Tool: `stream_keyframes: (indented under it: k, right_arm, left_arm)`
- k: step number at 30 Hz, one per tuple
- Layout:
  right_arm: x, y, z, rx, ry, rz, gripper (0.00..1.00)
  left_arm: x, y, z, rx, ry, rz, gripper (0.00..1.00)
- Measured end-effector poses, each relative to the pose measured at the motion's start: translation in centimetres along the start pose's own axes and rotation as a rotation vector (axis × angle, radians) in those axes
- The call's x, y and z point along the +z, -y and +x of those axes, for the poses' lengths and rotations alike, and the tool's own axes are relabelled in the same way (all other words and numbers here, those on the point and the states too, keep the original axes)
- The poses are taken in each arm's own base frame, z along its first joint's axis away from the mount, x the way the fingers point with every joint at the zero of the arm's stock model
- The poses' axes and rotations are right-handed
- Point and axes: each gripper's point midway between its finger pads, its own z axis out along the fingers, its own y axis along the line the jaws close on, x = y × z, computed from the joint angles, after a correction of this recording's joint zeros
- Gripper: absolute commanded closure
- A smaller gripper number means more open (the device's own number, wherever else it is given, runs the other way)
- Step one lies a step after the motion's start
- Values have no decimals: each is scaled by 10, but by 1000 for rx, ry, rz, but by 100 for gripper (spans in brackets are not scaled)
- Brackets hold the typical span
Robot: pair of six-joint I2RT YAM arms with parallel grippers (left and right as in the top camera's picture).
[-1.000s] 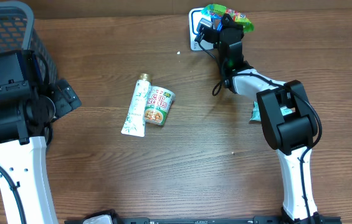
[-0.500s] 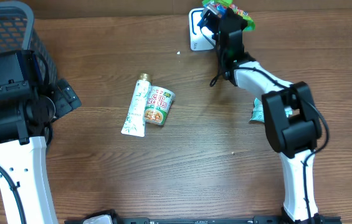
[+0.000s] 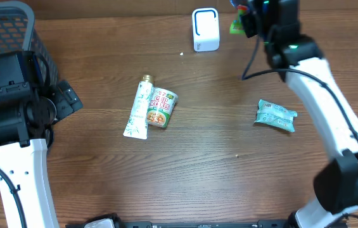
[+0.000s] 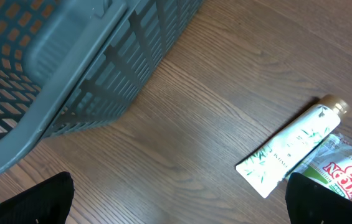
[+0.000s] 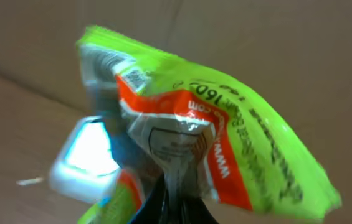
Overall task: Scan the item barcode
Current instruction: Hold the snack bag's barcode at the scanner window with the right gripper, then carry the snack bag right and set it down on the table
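Since a second ago my right arm [image 3: 331, 107] has swung off to the right, carrying the green snack bag [image 5: 213, 137] from directly over the scanner [image 3: 205, 29] to a spot beside it at the far edge of the table [image 3: 217, 171]. Going by size, the grey basket [image 3: 1, 25] fills the far left corner and is cut off by the frame in both the overhead and left wrist views. My left gripper [image 3: 71, 101] hangs near it, jaws spread wide around nothing; only the two dark fingertips [image 4: 45, 202] show in its own camera. Mid-table a white tube [image 3: 139, 109] lies touching a noodle cup [image 3: 162, 107], and the cup is half cropped in the left wrist view. A teal packet [image 3: 277, 116] lies alone, just left of my right arm. My right gripper [image 3: 249, 18] is clamped tight on the bag's middle. From overhead only a green sliver of the bag shows. Up close it is motion-blurred, its small code patch [image 5: 135, 78] unreadable, with the scanner a pale smear behind it.
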Motion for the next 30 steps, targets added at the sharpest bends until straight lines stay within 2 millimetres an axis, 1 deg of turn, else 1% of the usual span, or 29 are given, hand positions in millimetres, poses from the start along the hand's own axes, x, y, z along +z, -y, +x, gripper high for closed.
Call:
stream_keyframes:
  k: [2,4,7,10,12,15,17,19,20,21,24,27,30]
  right_arm:
    - [-11,-2,4,105,-20,-75,96]
    - [-15,-4,10,183,-42,-140,96]
    - [-20,-13,23,283,-96,-258,96]
    - [-30,-25,37,361,-164,-384,96]
    - [-40,-32,46,407,-210,-453,96]
    - [-66,-42,60,481,-308,-541,96]
    - [-86,-43,61,519,-337,-578,96]
    - [-103,-41,55,542,-329,-606,96]
    - [-119,-40,49,556,-319,-630,96]
    - [-122,-40,48,560,-319,-634,96]
    - [-149,-45,50,584,-350,-671,96]
    - [-161,-48,56,599,-388,-692,96]
    - [-161,-38,63,618,-401,-667,96]
  left_arm:
    - [0,0,0,0,0,0,0]
    - [0,0,0,0,0,0,0]
    - [0,0,0,0,0,0,0]
    - [0,0,0,0,0,0,0]
    - [0,0,0,0,0,0,0]
    - [0,0,0,0,0,0,0]
    - [0,0,0,0,0,0,0]
    - [0,0,0,0,0,0,0]
    - [0,0,0,0,0,0,1]
    - [0,0,0,0,0,0,0]
    - [0,0,0,0,0,0,0]
    - [0,0,0,0,0,0,0]
    - [0,0,0,0,0,0,0]
